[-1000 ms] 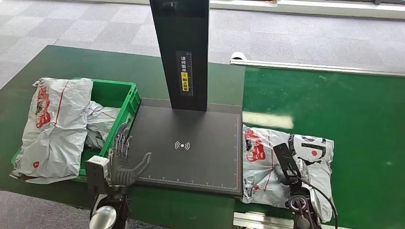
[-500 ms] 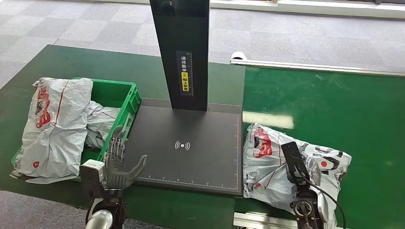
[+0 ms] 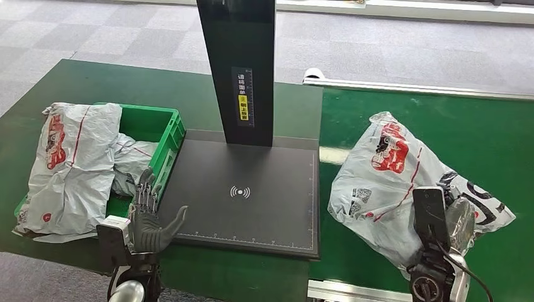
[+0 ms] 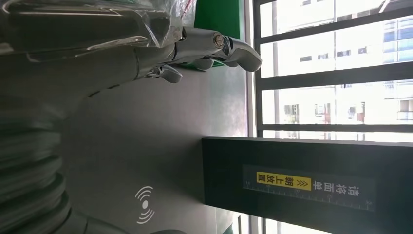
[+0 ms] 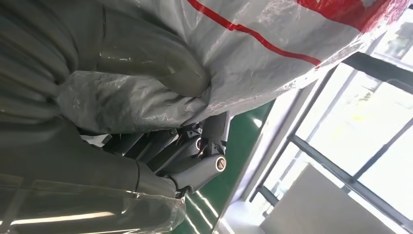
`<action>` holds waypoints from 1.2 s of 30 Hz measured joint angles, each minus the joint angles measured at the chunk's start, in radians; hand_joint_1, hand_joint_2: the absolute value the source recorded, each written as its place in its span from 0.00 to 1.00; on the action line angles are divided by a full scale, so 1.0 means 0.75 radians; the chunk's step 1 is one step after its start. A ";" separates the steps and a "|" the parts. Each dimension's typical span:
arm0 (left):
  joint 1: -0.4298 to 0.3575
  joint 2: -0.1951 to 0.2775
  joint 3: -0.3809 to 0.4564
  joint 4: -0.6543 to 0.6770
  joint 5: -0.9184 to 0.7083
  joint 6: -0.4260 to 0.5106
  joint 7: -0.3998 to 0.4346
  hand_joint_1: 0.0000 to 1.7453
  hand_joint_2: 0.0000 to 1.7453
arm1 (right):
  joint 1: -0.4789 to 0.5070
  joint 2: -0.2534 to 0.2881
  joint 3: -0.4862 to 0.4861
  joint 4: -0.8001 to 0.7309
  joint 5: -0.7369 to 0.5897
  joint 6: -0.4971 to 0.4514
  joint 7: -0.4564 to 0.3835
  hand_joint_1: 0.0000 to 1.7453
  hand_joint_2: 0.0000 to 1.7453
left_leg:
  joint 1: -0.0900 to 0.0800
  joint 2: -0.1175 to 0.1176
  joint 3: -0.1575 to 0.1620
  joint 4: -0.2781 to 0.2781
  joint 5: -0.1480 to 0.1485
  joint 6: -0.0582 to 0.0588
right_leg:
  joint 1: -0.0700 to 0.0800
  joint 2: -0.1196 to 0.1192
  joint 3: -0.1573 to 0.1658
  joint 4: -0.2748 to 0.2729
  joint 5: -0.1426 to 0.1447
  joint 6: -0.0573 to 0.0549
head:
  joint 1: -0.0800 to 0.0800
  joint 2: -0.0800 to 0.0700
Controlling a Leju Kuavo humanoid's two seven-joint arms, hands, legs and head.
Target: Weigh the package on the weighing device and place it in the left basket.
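At nine o'clock the green basket (image 3: 165,119) is already crowded, and the left hand (image 3: 150,217) waits empty, fingers spread, at the black scale plate's (image 3: 252,189) seven-o'clock corner. At three o'clock the right hand (image 3: 448,217) grips the grey package (image 3: 390,179), raised off the green table (image 3: 434,119). It should travel toward nine o'clock and settle flat on the plate, short of the upright post (image 3: 242,69).

The package (image 3: 403,189) is thin grey plastic film, crinkled and glossy with red print (it catches the light along its folds). Left of it, the weighing device (image 3: 252,195) has a smooth matt black platform. Beyond that platform, the basket (image 3: 165,129) is hard green plastic. The tabletop (image 3: 441,126) is smooth green, faintly sheened. The right hand (image 5: 195,165) shows dull grey metal.
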 joint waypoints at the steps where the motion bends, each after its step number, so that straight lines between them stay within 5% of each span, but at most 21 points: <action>1: 0.000 0.000 0.002 0.000 -0.002 0.001 -0.008 0.00 1.00 | 0.002 0.000 0.006 -0.013 -0.027 0.025 -0.020 1.00 1.00 | 0.000 0.000 0.000 0.000 0.000 0.000 | 0.000 0.000 0.000 0.000 0.000 0.000 | 0.000 0.000; 13: -0.086 0.010 0.030 0.002 0.005 0.050 -0.047 0.00 1.00 | -0.322 0.065 0.274 0.299 -0.254 0.421 -0.099 1.00 1.00 | 0.001 0.001 0.001 0.000 0.004 0.000 | 0.001 0.000 0.001 0.001 0.002 -0.002 | 0.000 0.000; 27: -0.180 0.022 0.081 0.004 0.020 0.105 -0.019 0.00 1.00 | -0.571 0.210 0.542 0.736 -0.269 0.516 -0.115 1.00 1.00 | 0.001 0.000 -0.001 0.000 0.005 -0.001 | 0.002 0.000 -0.001 0.001 0.002 -0.003 | 0.001 0.000; 28: -0.180 0.023 0.083 0.004 0.021 0.107 -0.019 0.00 1.00 | -0.579 0.213 0.550 0.751 -0.269 0.516 -0.116 0.89 1.00 | 0.001 0.000 -0.001 0.000 0.005 -0.001 | 0.001 0.000 -0.001 0.001 0.002 -0.003 | 0.001 0.000; 31: -0.180 0.023 0.089 0.003 0.021 0.115 -0.019 0.00 1.00 | -0.603 0.217 0.570 0.796 -0.272 0.516 -0.116 0.15 1.00 | 0.001 0.000 -0.001 0.000 0.005 -0.001 | 0.001 0.000 -0.001 0.001 0.002 -0.003 | 0.001 0.000; 32: -0.180 0.023 0.091 0.003 0.021 0.118 -0.019 0.00 1.00 | -0.610 0.218 0.576 0.810 -0.274 0.516 -0.116 0.00 1.00 | 0.001 0.000 -0.001 0.000 0.005 -0.001 | 0.001 0.000 -0.001 0.001 0.002 -0.003 | 0.001 0.000; 36: -0.178 0.023 0.100 0.002 0.021 0.126 -0.018 0.00 1.00 | -0.638 0.219 0.598 0.865 -0.278 0.504 -0.117 0.00 1.00 | 0.001 0.000 -0.001 0.000 0.005 -0.001 | 0.002 0.000 -0.001 0.001 0.002 -0.003 | 0.000 0.000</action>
